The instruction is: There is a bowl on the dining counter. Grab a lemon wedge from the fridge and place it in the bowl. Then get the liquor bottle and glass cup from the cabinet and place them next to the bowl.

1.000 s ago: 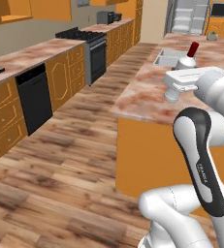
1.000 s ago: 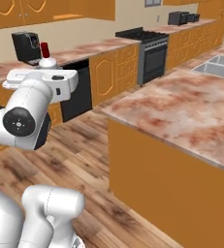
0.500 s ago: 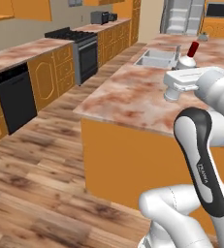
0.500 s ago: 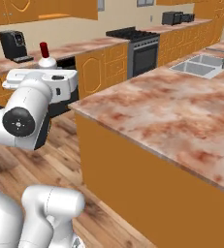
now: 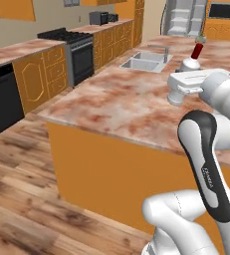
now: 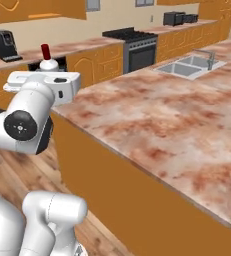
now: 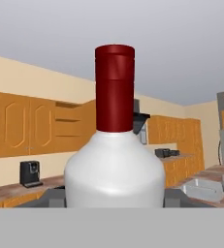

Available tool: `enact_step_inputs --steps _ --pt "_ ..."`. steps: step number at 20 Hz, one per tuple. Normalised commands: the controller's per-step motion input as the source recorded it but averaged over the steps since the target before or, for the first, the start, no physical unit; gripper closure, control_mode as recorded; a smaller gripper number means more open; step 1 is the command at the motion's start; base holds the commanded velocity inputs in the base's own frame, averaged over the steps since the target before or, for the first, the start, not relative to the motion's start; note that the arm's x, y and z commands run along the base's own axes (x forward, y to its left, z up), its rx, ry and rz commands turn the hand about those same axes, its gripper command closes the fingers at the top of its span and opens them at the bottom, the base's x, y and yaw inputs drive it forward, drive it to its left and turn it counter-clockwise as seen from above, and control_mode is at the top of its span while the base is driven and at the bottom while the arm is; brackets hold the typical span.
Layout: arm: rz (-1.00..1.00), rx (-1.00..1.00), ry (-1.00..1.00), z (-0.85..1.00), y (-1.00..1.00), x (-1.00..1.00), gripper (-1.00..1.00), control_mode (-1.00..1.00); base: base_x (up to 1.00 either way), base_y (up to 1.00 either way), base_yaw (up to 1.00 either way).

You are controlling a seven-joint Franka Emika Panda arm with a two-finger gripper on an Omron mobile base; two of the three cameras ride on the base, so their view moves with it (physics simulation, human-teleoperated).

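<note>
Now gripper [image 7: 114, 206] clasps white round liquor bottle with red cap [image 7: 114, 160]; sudden base turn near marble counter [image 5: 136, 104] may tip it

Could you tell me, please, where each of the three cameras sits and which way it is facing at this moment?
Left base view: behind the arm's left, facing the island counter and sink; arm at lower right.
Right base view: behind its right, facing the same counter and sink; arm at lower left.
Hand view: on the hand, looking along the gripper at the liquor bottle it holds.
Both base views share counter, sink, stove and bottle.
</note>
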Motion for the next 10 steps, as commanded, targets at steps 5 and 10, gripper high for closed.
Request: enact_step_inputs --steps 5,10 --pt "0.0 0.0 0.0 0.0 0.0 0.0 1.0 1.0 -0.44 -1.0 0.07" --pt "0.0 0.0 0.0 0.0 0.0 0.0 1.0 1.0 -0.35 -1.0 0.07"
